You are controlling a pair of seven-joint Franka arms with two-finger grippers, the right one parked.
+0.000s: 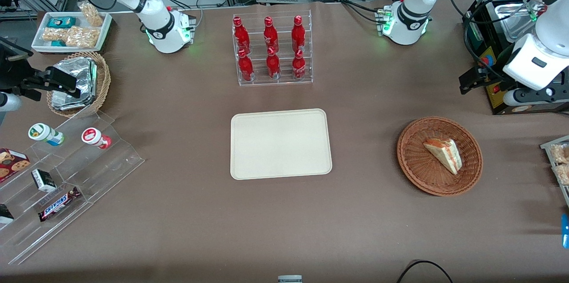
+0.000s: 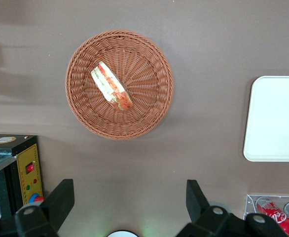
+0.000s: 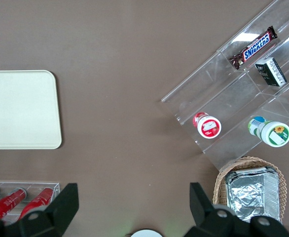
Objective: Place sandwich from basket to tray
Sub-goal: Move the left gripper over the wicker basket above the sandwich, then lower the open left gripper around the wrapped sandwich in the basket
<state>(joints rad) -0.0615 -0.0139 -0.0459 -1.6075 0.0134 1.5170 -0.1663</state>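
Note:
The sandwich (image 1: 443, 154) (image 2: 111, 85), a white-bread wedge with red and green filling, lies in the reddish-brown wicker basket (image 1: 418, 165) (image 2: 147, 64) toward the working arm's end of the table. The cream tray (image 1: 280, 144) (image 2: 277, 118) (image 3: 18, 108) sits bare at the table's middle. My gripper (image 1: 466, 82) (image 2: 128, 197) hangs high above the table, farther from the front camera than the basket. It is open, its fingers (image 2: 60, 197) spread wide with nothing between them.
A clear rack of red bottles (image 1: 272, 49) (image 2: 275, 210) stands farther back than the tray. A black box with a red button (image 1: 493, 65) (image 2: 21, 170) sits beside my gripper. A tan basket of foil packets (image 1: 80, 81), a stepped clear shelf (image 1: 66, 176) and a white snack tray (image 1: 71, 29) lie toward the parked arm's end.

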